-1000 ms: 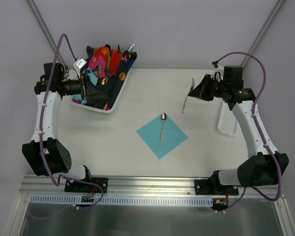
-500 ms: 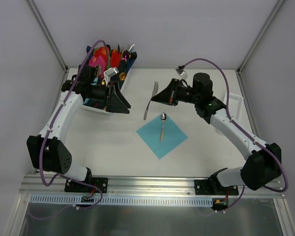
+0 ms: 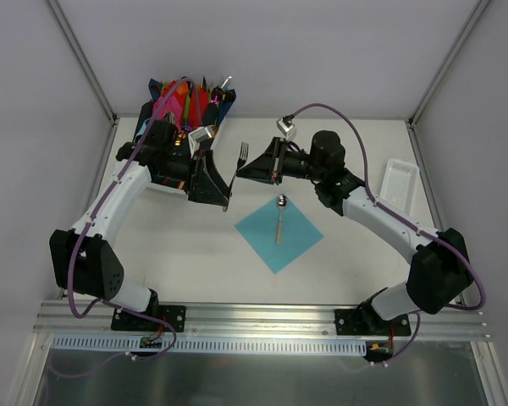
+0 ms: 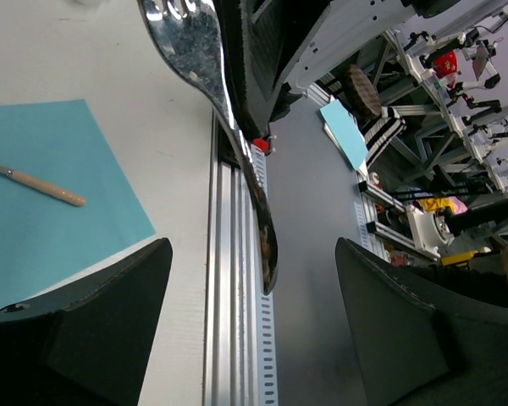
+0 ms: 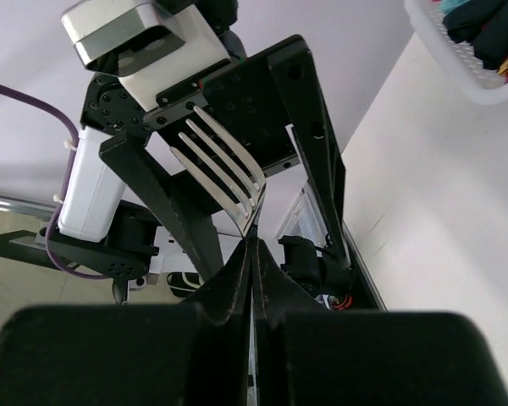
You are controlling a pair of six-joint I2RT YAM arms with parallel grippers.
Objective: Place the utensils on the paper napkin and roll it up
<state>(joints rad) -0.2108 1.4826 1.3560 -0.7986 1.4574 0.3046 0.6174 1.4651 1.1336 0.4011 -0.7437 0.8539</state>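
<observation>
**Fork held in the air between the two arms, spoon alone on the napkin**

From where I stand, the right gripper (image 5: 252,243) has its two fingers pressed tight together on the neck of a silver fork (image 5: 222,166). The fork is held off the table, tines pointing up and away. It is left of and beyond the far corner of the teal napkin (image 3: 281,238), not over the paper.

The left gripper (image 4: 252,250) faces it from the left. Its fingers (image 4: 102,321) are spread wide. In the left wrist view the fork's slim handle runs down through the gap between them, with clear space on both sides, so nothing on that hand is touching the metal. The overhead view shows the two grippers almost nose to nose, the fork upright between them.

The napkin lies flat on the white table (image 3: 195,254) as a diamond, near the middle and a little to the right. A spoon (image 3: 280,216) rests on its far half, shiny bowl just inside the far corner and pale tan handle pointing toward the near side. The spoon is well apart from both grippers.

At the far left, behind the left arm, a white bin (image 5: 472,85) holds a heap of pink, red and dark bundles (image 3: 184,97). A small white tray (image 3: 400,184) sits at the right edge of the table.
</observation>
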